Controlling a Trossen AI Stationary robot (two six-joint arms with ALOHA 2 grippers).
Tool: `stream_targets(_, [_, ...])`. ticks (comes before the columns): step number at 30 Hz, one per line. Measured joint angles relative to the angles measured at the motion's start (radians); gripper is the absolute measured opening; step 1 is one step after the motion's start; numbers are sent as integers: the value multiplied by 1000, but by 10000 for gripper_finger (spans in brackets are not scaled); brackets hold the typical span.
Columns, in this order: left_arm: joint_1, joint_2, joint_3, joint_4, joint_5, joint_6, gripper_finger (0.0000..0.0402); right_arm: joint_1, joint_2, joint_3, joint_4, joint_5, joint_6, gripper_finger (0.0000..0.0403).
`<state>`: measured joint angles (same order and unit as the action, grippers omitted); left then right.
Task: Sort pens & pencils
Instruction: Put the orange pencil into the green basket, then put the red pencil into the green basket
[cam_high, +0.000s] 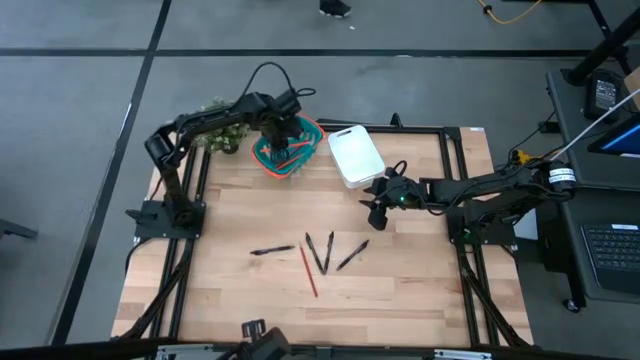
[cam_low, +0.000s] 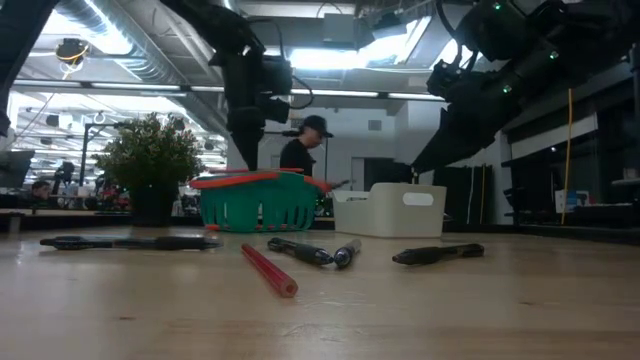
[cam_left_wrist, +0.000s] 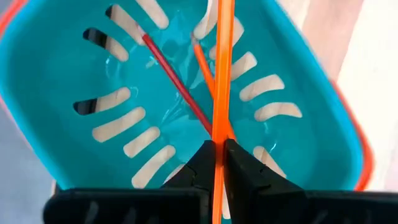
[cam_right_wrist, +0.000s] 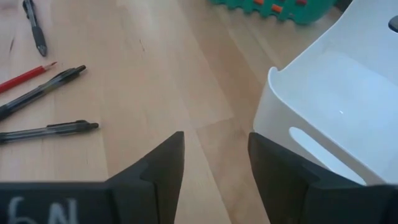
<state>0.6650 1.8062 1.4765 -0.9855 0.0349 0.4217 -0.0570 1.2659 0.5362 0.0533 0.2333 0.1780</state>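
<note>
My left gripper (cam_high: 283, 135) hangs over the teal basket with an orange rim (cam_high: 290, 152) at the table's far side, shut on an orange pencil (cam_left_wrist: 222, 74). A red pencil (cam_left_wrist: 177, 84) and another orange pencil (cam_left_wrist: 205, 62) lie on the basket's floor. Several black pens (cam_high: 318, 252) and one red pencil (cam_high: 309, 270) lie flat on the table's middle. My right gripper (cam_high: 378, 205) is open and empty beside the white bin (cam_high: 355, 155). In the right wrist view its fingers (cam_right_wrist: 214, 168) stand apart above bare wood. My left gripper pinches the orange pencil's shaft (cam_left_wrist: 219, 146) between its two fingers. The fingers come from above, pointing down into the basket, and lie across the pencil. The pencil stretches out to both sides of the fingers, over the basket's floor (cam_left_wrist: 124, 74).
A potted plant (cam_low: 150, 165) stands left of the basket at the far edge. The white bin (cam_low: 390, 210) stands right of the basket (cam_low: 262, 200). A person (cam_low: 305, 150) stands in the room beyond the table. Bare wood lies near the front edge.
</note>
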Motion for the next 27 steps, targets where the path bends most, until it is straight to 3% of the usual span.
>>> stream_targets(16, [11, 65, -3, 13, 50, -26, 17, 2, 0, 0, -3, -14, 3, 180])
stream_targets(27, [2, 65, -3, 54, 23, -20, 90, 2, 0, 0, -3, -26, 3, 180])
